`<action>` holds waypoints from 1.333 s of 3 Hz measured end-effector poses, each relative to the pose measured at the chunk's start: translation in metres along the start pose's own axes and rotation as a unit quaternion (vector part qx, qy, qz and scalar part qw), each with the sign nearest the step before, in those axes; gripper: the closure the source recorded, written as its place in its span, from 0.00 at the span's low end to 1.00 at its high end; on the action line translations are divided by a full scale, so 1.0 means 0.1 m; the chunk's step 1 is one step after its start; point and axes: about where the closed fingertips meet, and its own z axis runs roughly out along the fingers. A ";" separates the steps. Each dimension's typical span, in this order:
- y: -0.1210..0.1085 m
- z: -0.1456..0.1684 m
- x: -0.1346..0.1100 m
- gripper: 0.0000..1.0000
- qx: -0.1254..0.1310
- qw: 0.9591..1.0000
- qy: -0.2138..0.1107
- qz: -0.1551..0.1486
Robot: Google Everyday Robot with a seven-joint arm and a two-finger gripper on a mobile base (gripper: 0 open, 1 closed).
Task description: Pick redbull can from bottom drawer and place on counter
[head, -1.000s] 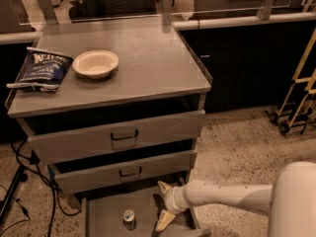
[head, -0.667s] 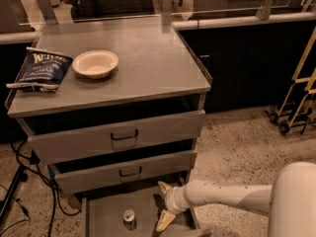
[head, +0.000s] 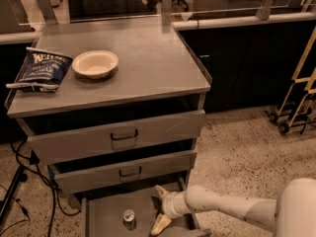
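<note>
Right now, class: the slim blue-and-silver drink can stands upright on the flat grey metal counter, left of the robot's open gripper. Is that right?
Not on the counter. The camera view shows the redbull can standing upright in the bottom drawer, left of the open gripper, which reaches over that drawer.

Reaching in from lower R w/ white arm [head: 232, 207], approx level, well below counter [head: 148, 78] front edge. Thick rounded upper part at far lower R, slimmer forearm twd L. Ending in gripper [head: 159, 209], low down beneath the front-R corner, slightly L of it, pointing L. Fingers [head: 161, 224] spread apart, one above the other.
</note>
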 end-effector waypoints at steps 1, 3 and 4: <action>0.03 0.23 -0.05 0.00 0.005 0.999 -0.036 0.004; 0.12 0.50 -0.06 0.00 0.001 0.998 -0.064 0.002; 0.19 0.74 -0.08 0.00 -0.002 0.997 -0.079 0.002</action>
